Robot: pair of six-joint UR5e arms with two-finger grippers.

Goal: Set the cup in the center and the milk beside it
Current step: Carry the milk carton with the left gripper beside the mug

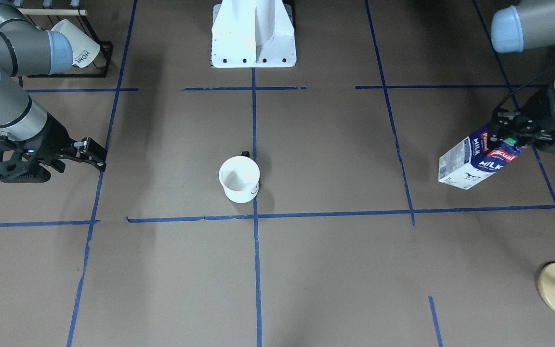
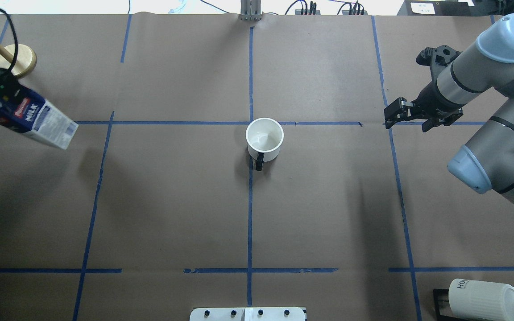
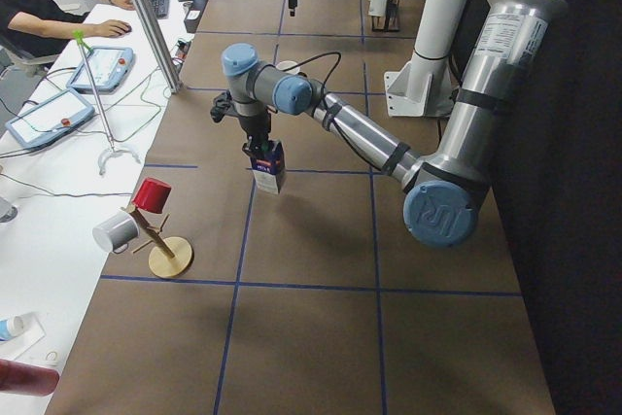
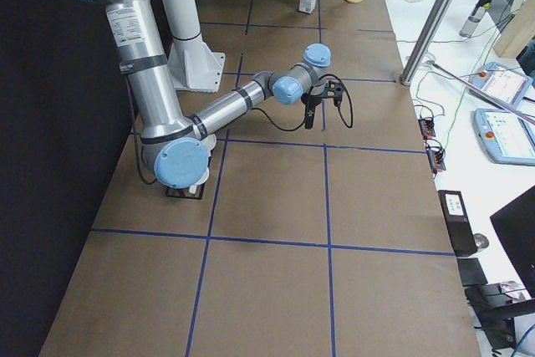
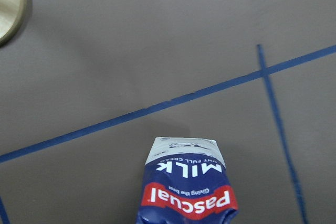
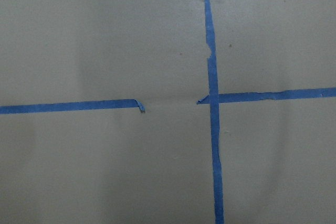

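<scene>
The cup stands upright just beside the center, the crossing of blue tape lines. In the overhead view the cup has its dark handle turned toward the robot's base. My left gripper is shut on the top of the milk and holds it upright above the table, far to the cup's left side. The milk also shows in the overhead view and the left wrist view. My right gripper is open and empty, over the table to the cup's right.
A wooden mug tree stands at the far left corner, near the milk. A black rack with white "HOME" mugs sits at the near right. The white robot base is at the table's near edge.
</scene>
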